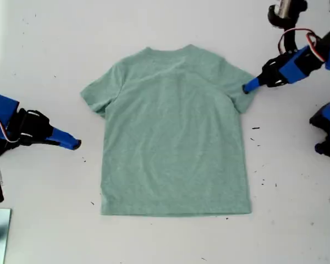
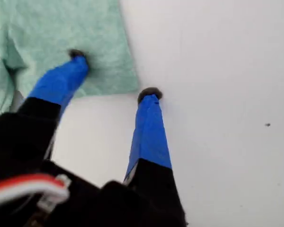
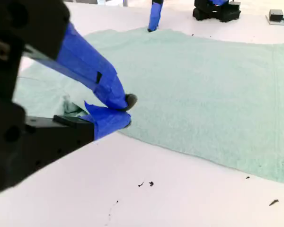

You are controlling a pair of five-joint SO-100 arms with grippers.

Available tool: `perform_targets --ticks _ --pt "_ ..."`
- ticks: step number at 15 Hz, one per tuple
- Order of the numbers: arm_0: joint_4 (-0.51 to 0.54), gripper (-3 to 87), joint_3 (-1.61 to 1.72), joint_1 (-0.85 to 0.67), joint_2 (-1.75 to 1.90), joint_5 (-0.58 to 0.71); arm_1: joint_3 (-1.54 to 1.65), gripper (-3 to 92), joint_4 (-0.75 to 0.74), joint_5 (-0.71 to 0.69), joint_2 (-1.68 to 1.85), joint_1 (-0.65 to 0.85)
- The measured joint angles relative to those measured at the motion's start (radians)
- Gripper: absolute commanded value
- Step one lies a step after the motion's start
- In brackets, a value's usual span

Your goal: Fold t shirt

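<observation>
Sleeve is what the coming move is turning on. In the exterior view, the t shirt (image 1: 173,137) is lying flat and face down on the white table (image 1: 38,60). Its long axis is running from the collar at 12 o'clock to the hem at 6 o'clock. My first gripper (image 1: 247,87) is sitting at about 2 o'clock from the shirt's middle, its tip touching the edge of the sleeve (image 1: 236,82) on the exterior view's right. My second gripper (image 1: 76,145) is waiting at about 9 o'clock, apart from the cloth, over bare table. I am judging the first arm to be the nearer one, already placed for a pinch.

In the first wrist view, my first gripper (image 2: 114,74) is standing wide apart and gripping nothing. One fingertip (image 2: 78,55) is pressing down on or hovering just over the sleeve (image 2: 61,28), while the other (image 2: 150,93) is sitting just off the hem on bare table. The jaws are straddling the sleeve's edge.

In the second wrist view, my second gripper (image 3: 127,112) is showing its jaws nearly together with nothing between them. The t shirt (image 3: 203,90) is spreading away beyond its tips. My first gripper (image 3: 155,19) is showing at the cloth's far edge.
</observation>
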Motion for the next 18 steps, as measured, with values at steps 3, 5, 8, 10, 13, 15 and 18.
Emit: perform_targets --ticks 3,5,8,10,13,15,18 --pt "0.0 -0.1 0.0 0.0 0.0 0.0 -0.044 -0.2 -0.011 -0.02 -0.063 -0.008" --pt "0.0 -0.1 0.0 0.0 0.0 0.0 -0.132 -0.1 0.084 -0.025 -0.038 -0.014" --pt "0.0 -0.1 0.005 0.0 0.0 0.0 -0.259 0.0 0.291 -0.017 -0.009 -0.035" --pt "0.0 -0.1 0.006 0.0 0.0 0.0 -0.4 0.0 0.382 0.029 -0.009 -0.101" --pt "0.0 -0.1 0.006 0.0 0.0 -0.003 -0.764 0.0 0.462 0.143 -0.12 -0.298" --pt "0.0 -0.1 0.006 0.0 0.0 -0.003 -1.062 0.0 0.462 0.184 -0.377 -0.434" --pt "0.0 -0.1 0.006 0.0 0.0 -0.011 -1.31 11.2 0.399 0.212 -0.752 -0.509"
